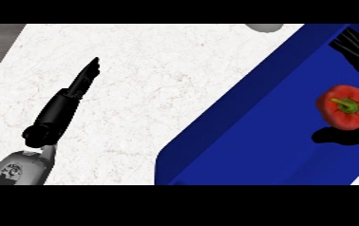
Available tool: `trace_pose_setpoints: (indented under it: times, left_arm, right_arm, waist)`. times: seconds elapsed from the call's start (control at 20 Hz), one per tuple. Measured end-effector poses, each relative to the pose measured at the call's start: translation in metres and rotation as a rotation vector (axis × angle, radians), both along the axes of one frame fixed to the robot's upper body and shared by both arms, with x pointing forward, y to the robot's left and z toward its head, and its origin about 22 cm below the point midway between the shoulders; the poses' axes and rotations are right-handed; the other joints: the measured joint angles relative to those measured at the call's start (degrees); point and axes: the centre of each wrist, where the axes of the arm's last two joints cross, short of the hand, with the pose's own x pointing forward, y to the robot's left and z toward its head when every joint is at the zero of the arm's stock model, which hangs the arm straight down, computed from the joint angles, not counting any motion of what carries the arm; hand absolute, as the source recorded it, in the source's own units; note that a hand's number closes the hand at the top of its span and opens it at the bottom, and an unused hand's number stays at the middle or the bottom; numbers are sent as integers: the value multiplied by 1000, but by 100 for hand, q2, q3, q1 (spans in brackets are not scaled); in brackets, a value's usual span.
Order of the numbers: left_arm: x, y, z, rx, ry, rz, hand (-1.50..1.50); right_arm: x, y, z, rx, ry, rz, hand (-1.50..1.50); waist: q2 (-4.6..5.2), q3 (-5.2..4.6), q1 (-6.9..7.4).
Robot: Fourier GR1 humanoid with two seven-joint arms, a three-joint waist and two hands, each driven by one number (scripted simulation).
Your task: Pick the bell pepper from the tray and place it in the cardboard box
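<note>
Left hand (pixel 79 85) at scene left over the white tabletop (pixel 161 78), fingers straight and together, holding nothing, pointing far-right. Right hand only partly seen; dark shape at the top right corner is its fingertips. Bell pepper (pixel 341 107) lies well to the right, inside the blue tray (pixel 231 139), near its right edge. Stem faces up toward the camera; no clear long axis. Cardboard box not visible. Judgement: right arm likely nearer.

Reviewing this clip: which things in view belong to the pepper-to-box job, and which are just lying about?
Belongs to the job:
- red bell pepper
- blue tray holding it
- left hand, open
- right hand, partly in view

Just lying about:
- grey object at the counter's top edge, mostly cut off
- white counter

No cardboard box shows.
</note>
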Motion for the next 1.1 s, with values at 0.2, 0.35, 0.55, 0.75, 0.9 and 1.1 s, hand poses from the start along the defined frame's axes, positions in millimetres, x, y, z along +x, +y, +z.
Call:
trace_pose_setpoints:
  times: [0.2, 0.35, 0.55, 0.75, 0.9, 1.1]
  left_arm:
    - [1, 3, -1, 5, 2, -11, 0]
    - [3, 0, 0, 7, -2, -17, 0]
    - [5, 2, 0, 8, -1, -25, 0]
    - [9, 2, -1, 7, -2, -32, 0]
    - [11, 4, 0, 6, 0, -34, 0]
    - [11, 4, -1, 2, -3, -30, 0]
  right_arm:
    - [-12, 15, 12, -204, 21, -5, -150]
    - [-21, 32, 19, -372, 58, -22, -150]
    - [-37, 66, 22, -546, 101, -36, -150]
    - [-56, 98, 18, -670, 103, -94, -150]
    - [-65, 124, 9, -737, 121, -131, -150]
    - [-72, 146, -2, -797, 176, -175, -150]
  waist:
    - [-8, -8, 15]
    - [-11, -13, 32]
    - [-9, -16, 77]
    - [-16, -23, 75]
    - [-11, -21, 96]
    - [-4, -13, 89]
